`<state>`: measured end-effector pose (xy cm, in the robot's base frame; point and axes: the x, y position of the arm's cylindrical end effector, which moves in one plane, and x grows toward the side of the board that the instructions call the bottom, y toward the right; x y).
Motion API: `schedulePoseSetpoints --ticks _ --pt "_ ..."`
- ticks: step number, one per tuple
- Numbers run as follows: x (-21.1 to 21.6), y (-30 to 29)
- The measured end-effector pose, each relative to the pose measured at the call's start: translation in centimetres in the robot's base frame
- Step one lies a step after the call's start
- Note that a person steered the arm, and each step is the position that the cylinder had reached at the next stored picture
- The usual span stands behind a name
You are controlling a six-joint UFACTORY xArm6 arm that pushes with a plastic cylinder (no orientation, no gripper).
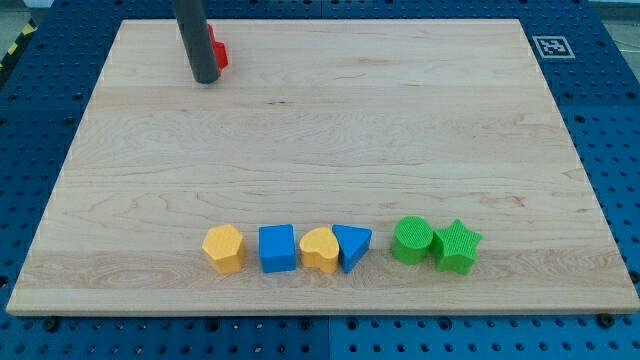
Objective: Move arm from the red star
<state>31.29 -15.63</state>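
A red block [218, 50], mostly hidden behind my rod, sits near the board's top left; its shape cannot be made out. My tip [206, 79] rests on the board just below and left of it, touching or nearly touching it. Along the view's bottom lies a row: a yellow hexagon block [223, 248], a blue square block [278, 248], a yellow heart block [320, 248], a blue triangle block [352, 245], a green round block [412, 240] and a green star block [458, 246].
The wooden board [330, 140] lies on a blue perforated table. A black-and-white marker tag [552, 46] sits off the board's top right corner.
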Motion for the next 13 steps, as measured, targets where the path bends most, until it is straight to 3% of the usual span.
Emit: schedulePoseSetpoints --ticks 2,3,5,6,7,8,10,11,13 --pt "0.4 0.7" --pt "5.2 5.7" --pt "7.3 5.7" --pt "12.3 5.4" --pt "15.7 2.3" --pt "16.6 1.4" --pt "18.4 -7.0" --pt "22.4 -7.7" --pt "30.6 -0.8"
